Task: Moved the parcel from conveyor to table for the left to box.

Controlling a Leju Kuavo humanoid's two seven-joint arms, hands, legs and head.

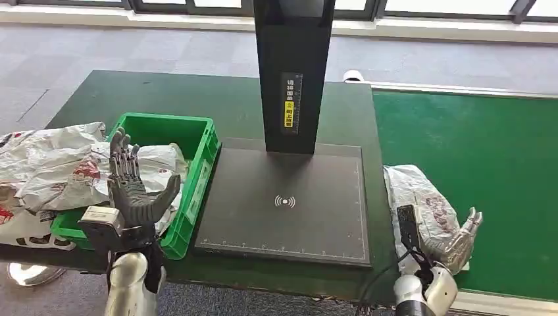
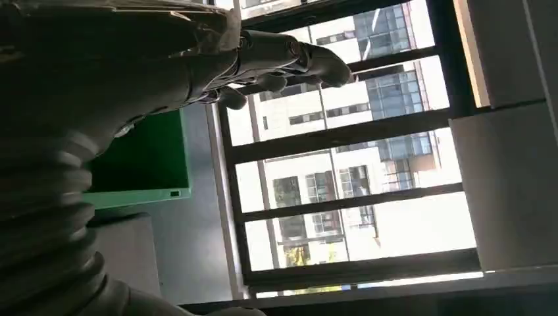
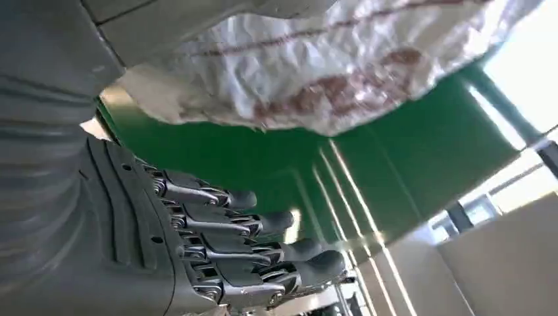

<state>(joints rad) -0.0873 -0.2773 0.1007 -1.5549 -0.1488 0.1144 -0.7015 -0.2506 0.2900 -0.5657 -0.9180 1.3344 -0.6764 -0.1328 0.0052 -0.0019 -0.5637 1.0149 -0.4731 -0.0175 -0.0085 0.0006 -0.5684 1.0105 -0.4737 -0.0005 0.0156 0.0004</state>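
A crumpled white parcel with red print [image 1: 419, 197] lies on the green conveyor belt [image 1: 487, 158] near its left edge. My right hand [image 1: 454, 242] sits at the parcel's near end with its fingers stretched out. In the right wrist view the parcel [image 3: 329, 72] hangs close over my straight fingers [image 3: 263, 227], which do not close on it. My left hand [image 1: 131, 191] is raised upright and spread over the front of the green box [image 1: 201, 135], holding nothing. The left wrist view shows its fingers [image 2: 283, 59] extended and the box wall [image 2: 148, 155].
Several white parcels [image 1: 154, 164] fill the green box and more are piled beside it [image 1: 39, 158] on the table's left end. A black scanner plate [image 1: 283, 197] with a tall black post [image 1: 293, 72] stands between box and belt.
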